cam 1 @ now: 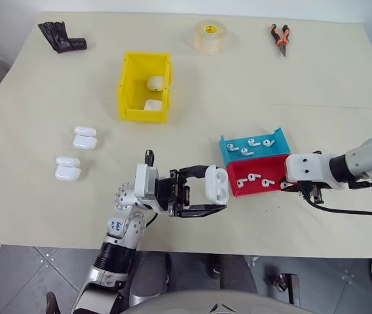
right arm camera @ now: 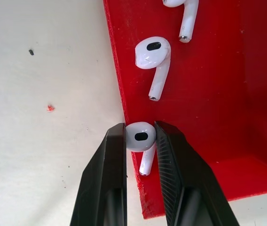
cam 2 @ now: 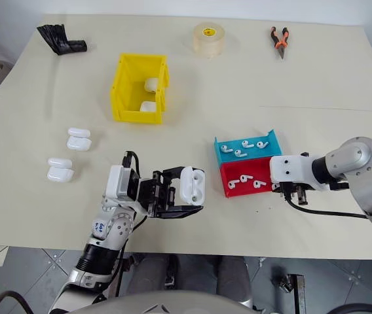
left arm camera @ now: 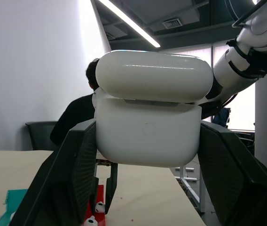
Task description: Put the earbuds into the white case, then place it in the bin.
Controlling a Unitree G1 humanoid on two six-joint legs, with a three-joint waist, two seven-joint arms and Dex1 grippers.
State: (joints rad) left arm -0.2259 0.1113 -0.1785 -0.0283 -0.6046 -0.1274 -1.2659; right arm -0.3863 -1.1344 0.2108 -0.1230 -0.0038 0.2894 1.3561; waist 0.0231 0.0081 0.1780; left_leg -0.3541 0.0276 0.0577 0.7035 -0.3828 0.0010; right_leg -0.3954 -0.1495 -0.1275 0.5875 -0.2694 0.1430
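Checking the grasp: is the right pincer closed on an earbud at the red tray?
Yes, the right pincer has both fingers against an earbud at the red tray's edge.

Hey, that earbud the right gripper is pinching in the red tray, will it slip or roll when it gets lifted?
Probably slippery: the earbud looks glossy and rounded between the right gripper's fingers. It looks tiny, so likely very light. Its stem should keep it from rolling far in the red tray.

A broad cream table [cam 1: 251,85] carries a yellow bin [cam 1: 145,87] near its middle, a blue tray [cam 1: 255,148] touching a red tray [cam 1: 258,178] to the right, two white cases [cam 1: 76,152] to the left, and a black glove [cam 1: 61,36], a tape roll [cam 1: 211,36] and orange pliers [cam 1: 279,38] along the far edge.
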